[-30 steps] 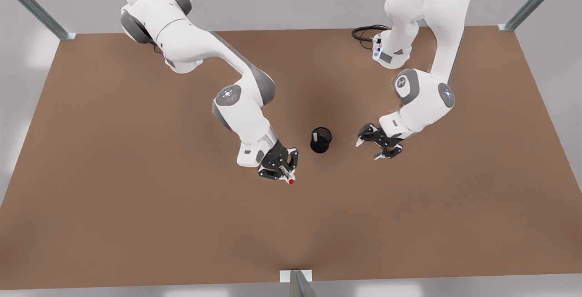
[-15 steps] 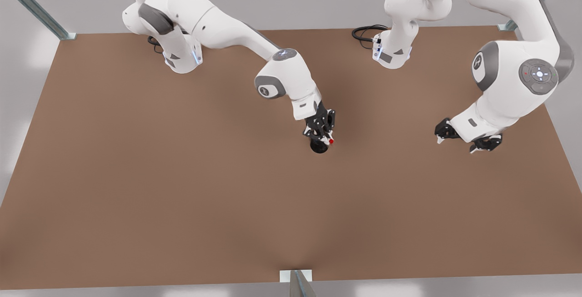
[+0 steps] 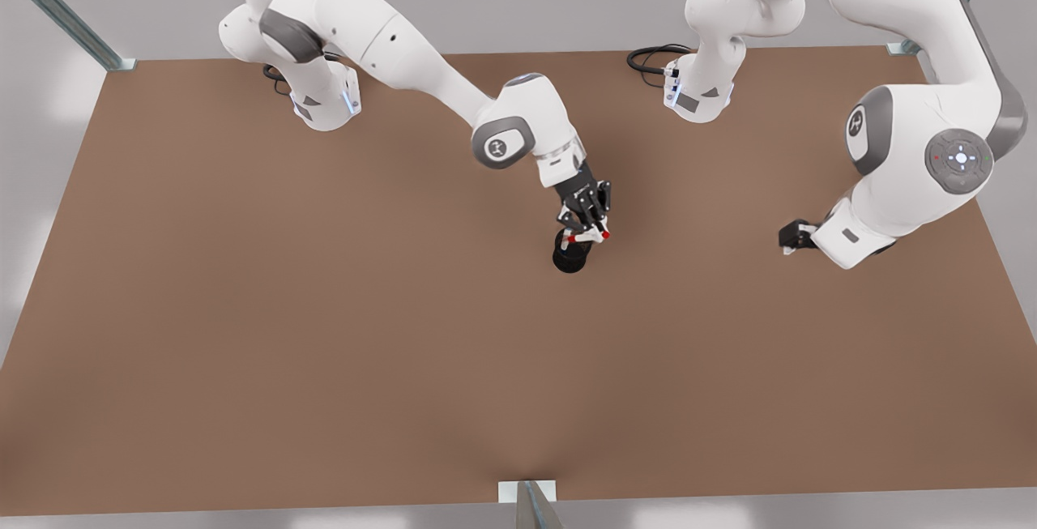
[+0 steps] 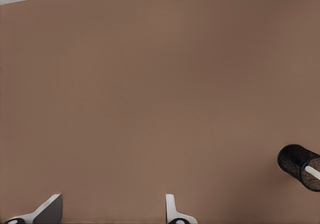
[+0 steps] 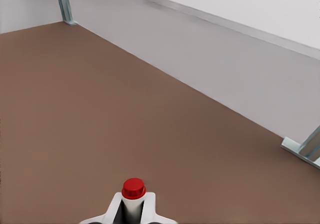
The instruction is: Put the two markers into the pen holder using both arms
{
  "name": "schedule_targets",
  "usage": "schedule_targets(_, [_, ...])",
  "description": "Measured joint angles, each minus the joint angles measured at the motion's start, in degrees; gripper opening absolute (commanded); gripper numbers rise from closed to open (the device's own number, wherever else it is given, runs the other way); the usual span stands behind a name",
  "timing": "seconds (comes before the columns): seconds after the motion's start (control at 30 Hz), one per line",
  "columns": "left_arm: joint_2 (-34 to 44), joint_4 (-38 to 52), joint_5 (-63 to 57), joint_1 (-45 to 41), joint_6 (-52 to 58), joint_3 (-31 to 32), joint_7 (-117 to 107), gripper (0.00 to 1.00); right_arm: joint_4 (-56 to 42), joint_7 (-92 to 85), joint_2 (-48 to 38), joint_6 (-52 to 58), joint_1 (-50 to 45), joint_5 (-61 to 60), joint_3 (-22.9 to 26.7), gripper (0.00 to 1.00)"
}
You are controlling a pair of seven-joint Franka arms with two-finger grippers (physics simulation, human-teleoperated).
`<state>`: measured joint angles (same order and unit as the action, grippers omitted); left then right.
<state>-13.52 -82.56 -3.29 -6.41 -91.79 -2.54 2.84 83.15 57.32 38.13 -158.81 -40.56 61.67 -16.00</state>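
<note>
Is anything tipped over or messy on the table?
Nothing stands out. The pen holder stands upright with one marker inside. The right gripper holds the red marker over it. The left gripper waits off to the front view's right, jaws open.

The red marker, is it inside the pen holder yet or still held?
Still held. The right pincer is shut on the red marker, just above the pen holder. The left pincer waits open.
</note>
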Motion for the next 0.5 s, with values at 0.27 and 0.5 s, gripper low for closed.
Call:
schedule_targets(0.27, [-0.34,0.0,-0.07,0.08,0.2,0.07,-3.31,1.0,-3.08,10.25,3.25,-0.11,-1.84,3.27,0.8,0.21])
schedule_targets(0.5, [-0.3,0.0,-0.01,-0.07,0.25,0.09,-5.24,1.0,-2.79,17.57,3.9,-0.01,-1.22,11.69,0.9,0.21])
